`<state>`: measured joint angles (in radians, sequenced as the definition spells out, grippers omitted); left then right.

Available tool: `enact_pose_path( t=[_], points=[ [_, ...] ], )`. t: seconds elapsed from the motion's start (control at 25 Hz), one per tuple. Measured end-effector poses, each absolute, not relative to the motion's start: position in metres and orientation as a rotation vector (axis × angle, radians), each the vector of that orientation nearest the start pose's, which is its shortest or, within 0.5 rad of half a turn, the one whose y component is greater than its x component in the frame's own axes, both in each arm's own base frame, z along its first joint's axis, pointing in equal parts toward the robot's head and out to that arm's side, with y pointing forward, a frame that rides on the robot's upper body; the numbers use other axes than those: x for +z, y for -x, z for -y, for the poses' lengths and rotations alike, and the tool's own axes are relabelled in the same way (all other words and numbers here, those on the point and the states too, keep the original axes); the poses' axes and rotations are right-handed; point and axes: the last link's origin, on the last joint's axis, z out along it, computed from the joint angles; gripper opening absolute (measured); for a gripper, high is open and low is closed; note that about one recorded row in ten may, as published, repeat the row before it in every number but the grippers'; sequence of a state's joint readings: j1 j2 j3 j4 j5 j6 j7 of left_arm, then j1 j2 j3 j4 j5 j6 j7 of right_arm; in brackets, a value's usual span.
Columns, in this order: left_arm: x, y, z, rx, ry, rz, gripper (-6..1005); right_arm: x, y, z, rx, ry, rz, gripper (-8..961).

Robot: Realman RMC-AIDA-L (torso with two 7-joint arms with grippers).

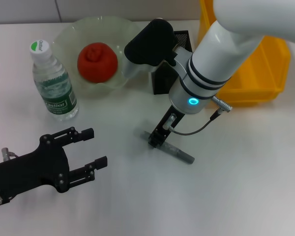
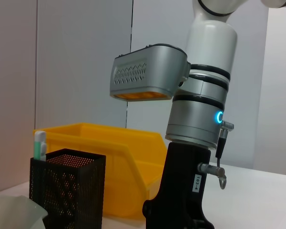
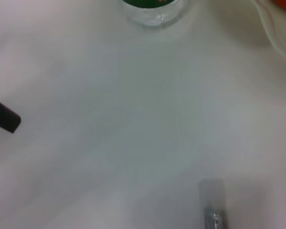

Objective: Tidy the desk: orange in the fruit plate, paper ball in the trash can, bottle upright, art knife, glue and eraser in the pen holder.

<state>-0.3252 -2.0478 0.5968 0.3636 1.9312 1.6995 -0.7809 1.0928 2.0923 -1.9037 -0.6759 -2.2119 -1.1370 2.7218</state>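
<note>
The grey art knife [image 1: 172, 150] lies flat on the white desk, and my right gripper [image 1: 154, 139] is down on its left end. The knife's tip [image 3: 213, 205] also shows in the right wrist view. An orange [image 1: 97, 61] rests in the translucent fruit plate [image 1: 69, 34]. The bottle [image 1: 53, 83] stands upright to the left of the plate. Behind my right arm is the black mesh pen holder [image 2: 66, 191], with a white and green stick [image 2: 39, 144] in it. My left gripper [image 1: 96, 147] hovers open at the front left. Paper ball and eraser are out of view.
A yellow bin [image 1: 258, 73] sits at the back right, beside the pen holder [image 1: 162, 81]. My right arm [image 1: 211, 64] reaches over the middle of the desk. Bare desk lies between the bottle and the knife.
</note>
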Motion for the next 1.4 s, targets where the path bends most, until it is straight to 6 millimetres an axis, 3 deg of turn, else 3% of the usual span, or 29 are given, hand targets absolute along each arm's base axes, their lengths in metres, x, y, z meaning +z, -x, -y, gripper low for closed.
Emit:
enact_pose_path(
  t=[1.12, 1.4],
  points=[
    [-0.021, 0.3146, -0.2368, -0.897, 2.616, 0.352, 699, -0.1331, -0.1149, -0.3679, -0.68, 2.792, -0.737, 159],
    [-0.0208, 0.3146, -0.2371, -0.898, 2.613, 0.353, 699, -0.1306, -0.1101, -0.3638, -0.585, 2.824, -0.742, 140]
  ],
)
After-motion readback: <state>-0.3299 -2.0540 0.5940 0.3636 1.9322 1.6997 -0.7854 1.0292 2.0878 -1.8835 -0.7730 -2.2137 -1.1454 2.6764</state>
